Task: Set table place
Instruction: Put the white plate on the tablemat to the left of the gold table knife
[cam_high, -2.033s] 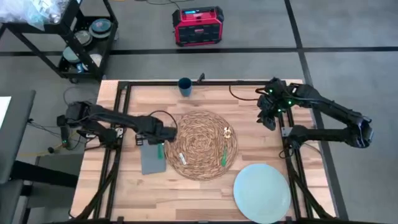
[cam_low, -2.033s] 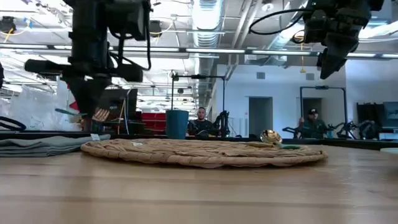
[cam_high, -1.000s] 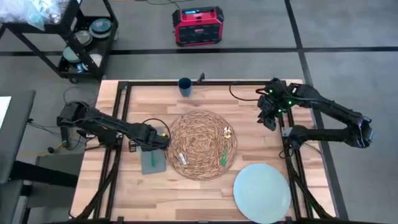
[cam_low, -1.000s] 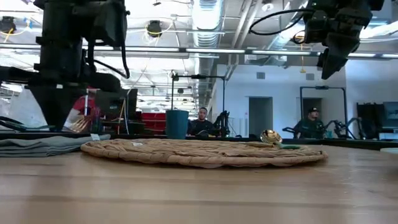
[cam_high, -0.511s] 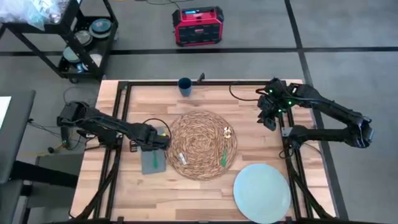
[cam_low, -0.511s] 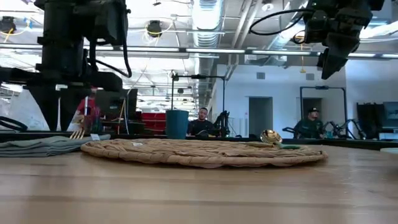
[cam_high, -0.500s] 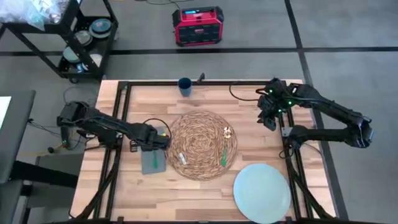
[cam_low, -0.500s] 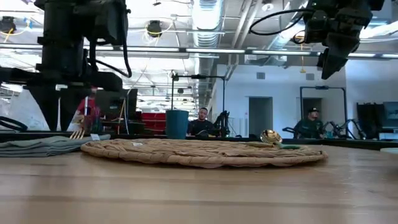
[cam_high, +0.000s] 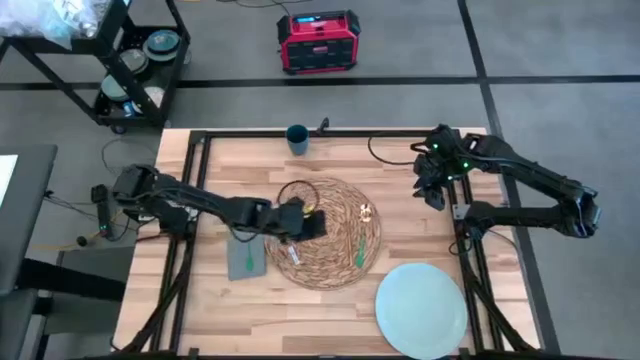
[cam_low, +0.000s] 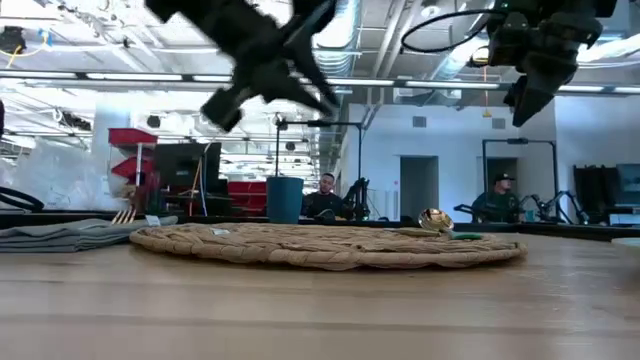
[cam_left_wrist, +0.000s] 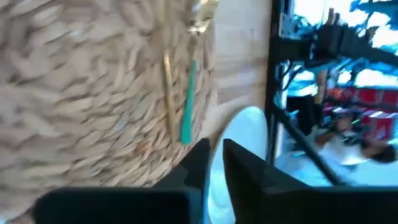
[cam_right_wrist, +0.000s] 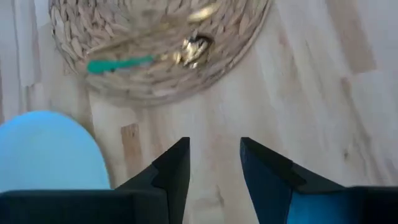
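Observation:
The round woven place lies on the middle of the table, also seen in the low view. On it lie a green-handled utensil, a small gold piece and a pale small item. My left gripper hangs shut above the mat's left half, tipped, touching nothing; its wrist view looks across the mat to the utensil. My right gripper hovers open and high near the table's right edge, nothing between its fingers.
A pale-blue plate sits at the near right, a grey napkin left of the mat, a dark blue cup at the far edge. Black frame rails run along the table's sides. People sit in the room behind.
My left gripper has left the napkin, risen and swung toward the table's right, and now hangs tipped over the mat's left half. The napkin stays where it was.

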